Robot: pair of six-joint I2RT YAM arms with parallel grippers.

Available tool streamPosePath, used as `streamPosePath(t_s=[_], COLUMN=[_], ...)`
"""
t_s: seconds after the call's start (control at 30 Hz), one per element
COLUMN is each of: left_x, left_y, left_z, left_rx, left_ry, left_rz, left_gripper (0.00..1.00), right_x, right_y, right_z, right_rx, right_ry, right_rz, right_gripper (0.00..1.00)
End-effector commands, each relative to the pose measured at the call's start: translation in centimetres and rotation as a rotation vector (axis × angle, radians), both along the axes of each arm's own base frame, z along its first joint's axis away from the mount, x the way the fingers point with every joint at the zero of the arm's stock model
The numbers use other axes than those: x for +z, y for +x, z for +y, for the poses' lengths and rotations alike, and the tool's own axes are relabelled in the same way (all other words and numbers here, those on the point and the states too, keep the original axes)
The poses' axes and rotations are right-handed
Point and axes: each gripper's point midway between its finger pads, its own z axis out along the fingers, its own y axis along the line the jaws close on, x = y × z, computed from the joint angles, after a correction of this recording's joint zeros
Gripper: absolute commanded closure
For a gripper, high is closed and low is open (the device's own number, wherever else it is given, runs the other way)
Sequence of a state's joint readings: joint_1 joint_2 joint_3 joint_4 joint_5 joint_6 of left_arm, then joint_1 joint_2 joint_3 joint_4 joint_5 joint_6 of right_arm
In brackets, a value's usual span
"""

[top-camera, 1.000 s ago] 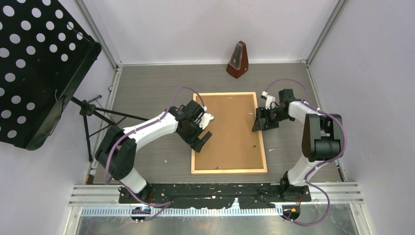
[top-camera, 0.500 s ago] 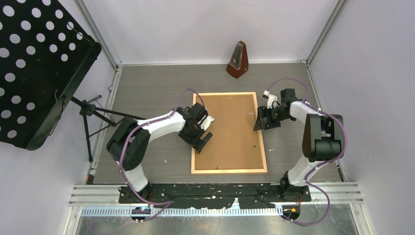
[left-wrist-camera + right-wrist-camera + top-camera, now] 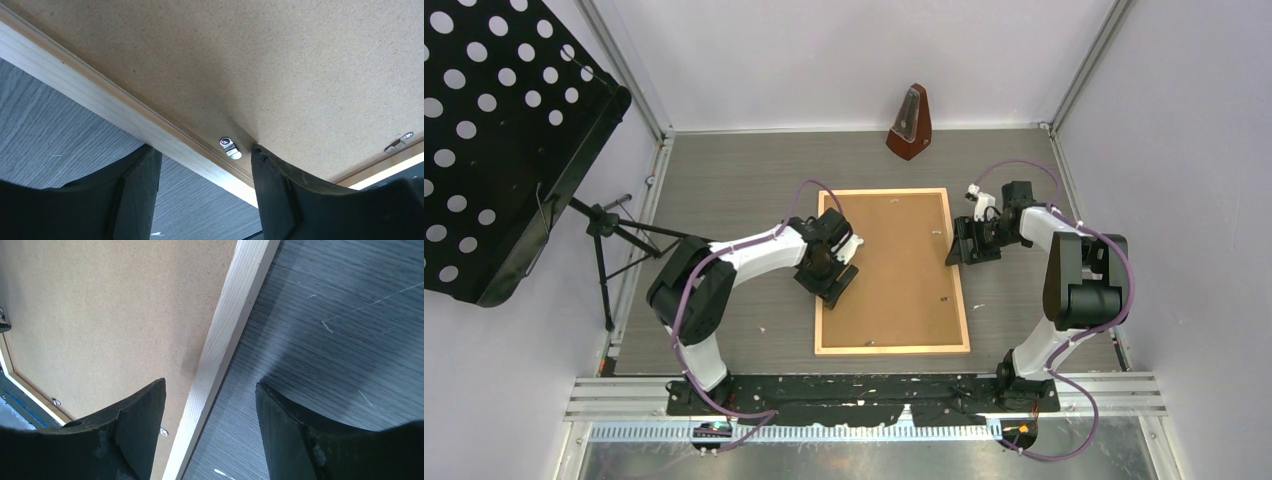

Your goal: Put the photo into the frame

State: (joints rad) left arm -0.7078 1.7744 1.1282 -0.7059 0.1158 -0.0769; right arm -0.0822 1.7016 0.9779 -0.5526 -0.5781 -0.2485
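The frame, thin light wood, lies face down mid-table with a brown backing board filling it. The photo is hidden. My left gripper is open at the frame's left side. In the left wrist view its fingers straddle the pale moulding, one on the table, the other on the board beside a small metal tab. My right gripper is open at the right side, its fingertips either side of the moulding; neither holds anything.
A brown metronome stands at the back of the table. A black perforated music stand on a tripod fills the left side. Grey walls close in the table on three sides.
My left gripper has slid a little right over the frame's left edge and its jaws have narrowed. The right gripper has shifted slightly right. The frame has not moved.
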Motion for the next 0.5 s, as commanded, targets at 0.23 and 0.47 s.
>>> streamPosePath(t_s=[0.23, 0.47], left_x=[0.62, 0.89], left_y=[1.48, 1.8], left_z=[-0.46, -0.48], left_rx=[-0.003, -0.011], left_ry=[-0.005, -0.007], left_rz=[-0.066, -0.085], left_gripper=[0.53, 0.64], right_x=[-0.16, -0.16], right_y=[0.06, 0.01], right_z=[-0.4, -0.33], right_rx=[0.002, 0.002], right_ry=[-0.008, -0.003], right_rz=[-0.01, -0.007], right_gripper=[0.28, 0.28])
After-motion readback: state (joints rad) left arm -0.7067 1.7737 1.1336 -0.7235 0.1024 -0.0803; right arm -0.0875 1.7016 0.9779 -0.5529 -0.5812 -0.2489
